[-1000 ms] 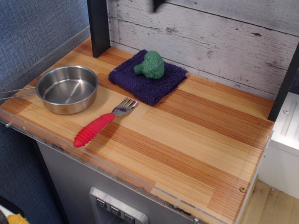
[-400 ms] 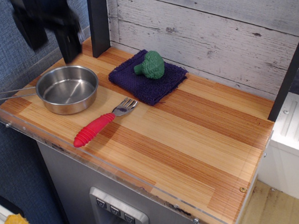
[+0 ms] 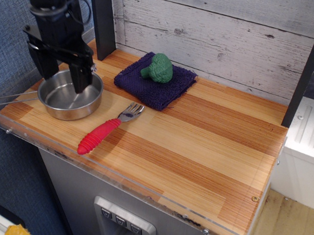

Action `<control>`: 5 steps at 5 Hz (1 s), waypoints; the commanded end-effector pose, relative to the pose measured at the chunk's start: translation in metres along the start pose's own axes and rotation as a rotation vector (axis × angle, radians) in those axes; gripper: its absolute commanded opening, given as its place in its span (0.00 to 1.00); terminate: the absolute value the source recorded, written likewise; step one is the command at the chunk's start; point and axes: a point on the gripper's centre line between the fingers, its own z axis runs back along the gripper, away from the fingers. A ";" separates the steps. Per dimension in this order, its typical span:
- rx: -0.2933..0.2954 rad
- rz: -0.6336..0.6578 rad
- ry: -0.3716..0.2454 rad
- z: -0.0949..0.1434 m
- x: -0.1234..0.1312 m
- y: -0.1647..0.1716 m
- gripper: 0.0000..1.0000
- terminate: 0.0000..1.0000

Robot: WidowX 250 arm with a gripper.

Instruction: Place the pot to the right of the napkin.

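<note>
The pot (image 3: 66, 100), a shallow shiny steel pan with a thin wire handle (image 3: 12, 97) pointing left, sits at the left end of the wooden counter. My black gripper (image 3: 62, 74) is open and hangs over the pot's far side, one finger (image 3: 80, 78) over the bowl and the other (image 3: 43, 64) by the back-left rim. Whether they touch the pot I cannot tell. The dark purple napkin (image 3: 163, 89) lies to the right of the pot near the back wall.
A green toy broccoli (image 3: 158, 68) sits on the napkin. A fork with a red handle (image 3: 100, 136) lies just right of the pot. A black post (image 3: 103, 21) stands at the back. A clear plastic lip (image 3: 118, 173) edges the counter (image 3: 208, 146).
My gripper came into view from the top middle and moved down and left, to over the pot. The pot, napkin and fork have not moved.
</note>
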 end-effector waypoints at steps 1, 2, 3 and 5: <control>-0.002 0.006 0.004 -0.017 0.017 -0.014 1.00 0.00; -0.006 0.005 0.026 -0.035 0.022 -0.018 1.00 0.00; -0.004 0.002 0.012 -0.052 0.024 -0.011 1.00 0.00; 0.000 0.007 -0.023 -0.067 0.023 -0.003 0.00 0.00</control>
